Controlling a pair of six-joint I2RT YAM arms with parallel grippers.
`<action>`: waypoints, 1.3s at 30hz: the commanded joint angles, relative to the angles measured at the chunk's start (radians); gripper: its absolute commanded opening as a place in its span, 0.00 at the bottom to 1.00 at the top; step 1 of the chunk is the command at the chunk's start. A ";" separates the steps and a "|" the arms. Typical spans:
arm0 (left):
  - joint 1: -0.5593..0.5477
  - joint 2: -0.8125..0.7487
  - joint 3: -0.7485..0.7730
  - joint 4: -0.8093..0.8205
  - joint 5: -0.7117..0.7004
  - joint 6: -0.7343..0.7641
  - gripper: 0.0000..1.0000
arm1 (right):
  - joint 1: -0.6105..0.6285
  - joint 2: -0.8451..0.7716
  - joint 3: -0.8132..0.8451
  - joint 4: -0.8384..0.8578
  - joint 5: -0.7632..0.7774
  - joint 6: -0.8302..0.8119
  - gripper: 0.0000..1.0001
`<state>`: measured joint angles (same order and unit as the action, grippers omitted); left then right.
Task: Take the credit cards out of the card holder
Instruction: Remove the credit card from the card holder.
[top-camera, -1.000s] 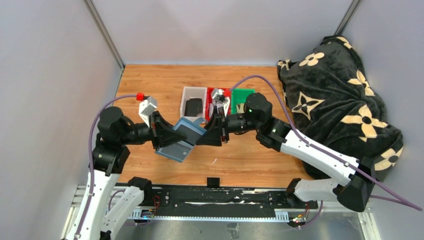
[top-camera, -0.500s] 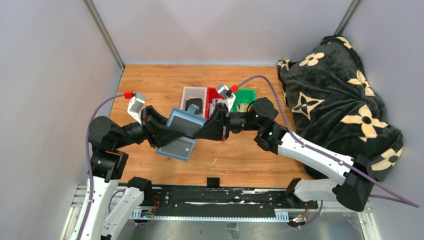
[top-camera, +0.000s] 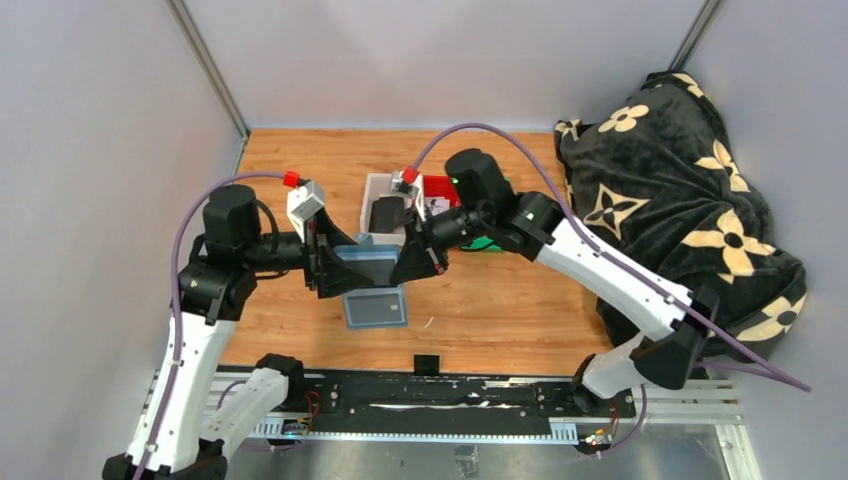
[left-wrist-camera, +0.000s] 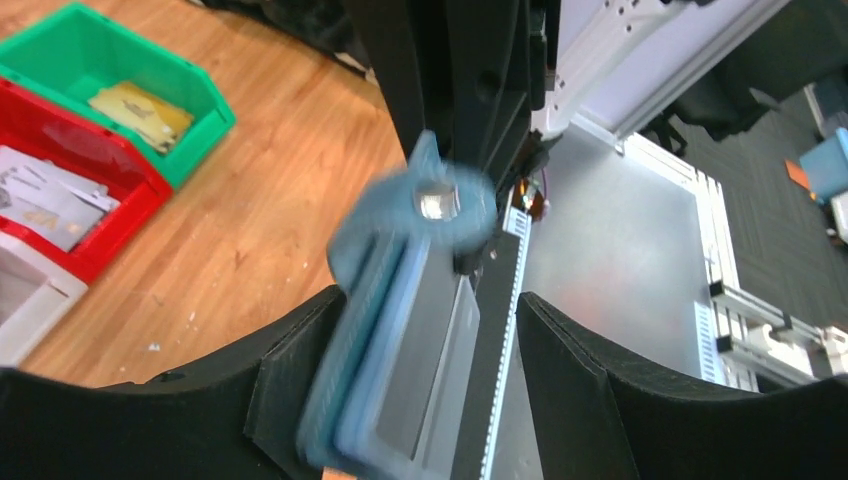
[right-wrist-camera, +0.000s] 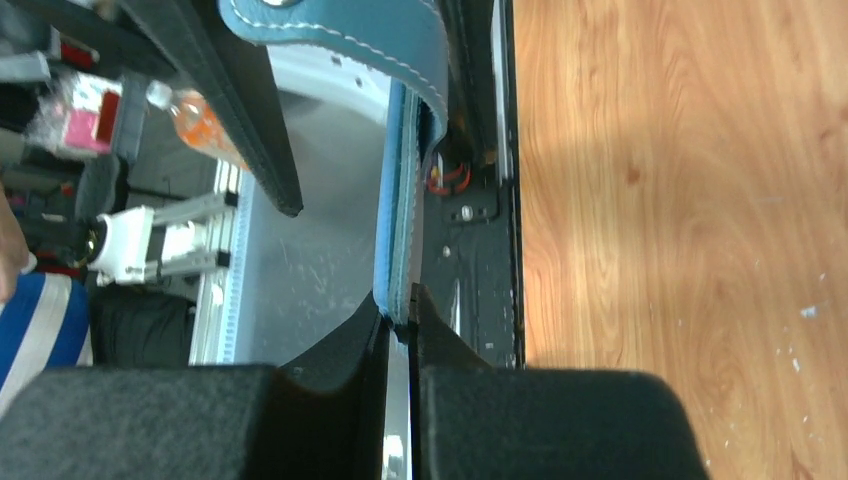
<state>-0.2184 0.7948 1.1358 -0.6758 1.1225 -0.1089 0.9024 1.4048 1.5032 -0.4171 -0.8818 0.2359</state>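
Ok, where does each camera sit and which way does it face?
Top external: fixed above and behind the robot, facing down at the table; both arms show, left gripper and right gripper meeting at the card holder.
Left wrist: on the left arm, facing along its fingers, past the holder to the right gripper's body.
Right wrist: on the right arm, facing along its fingers, pinched on the holder's edge, toward the base rail.
Shared: all three see the card holder; top external and left wrist, the red bin.
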 joint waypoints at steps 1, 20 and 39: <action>-0.002 0.043 0.012 -0.166 0.082 0.159 0.66 | 0.068 0.099 0.165 -0.417 0.038 -0.228 0.00; -0.002 0.061 -0.040 -0.339 0.123 0.309 0.22 | 0.104 0.261 0.412 -0.577 0.086 -0.356 0.05; -0.002 0.080 0.000 -0.344 0.113 0.314 0.01 | 0.099 0.248 0.405 -0.493 0.112 -0.302 0.27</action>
<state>-0.2195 0.8650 1.1114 -0.9569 1.2011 0.1249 1.0039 1.6798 1.9118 -0.9997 -0.7574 -0.1226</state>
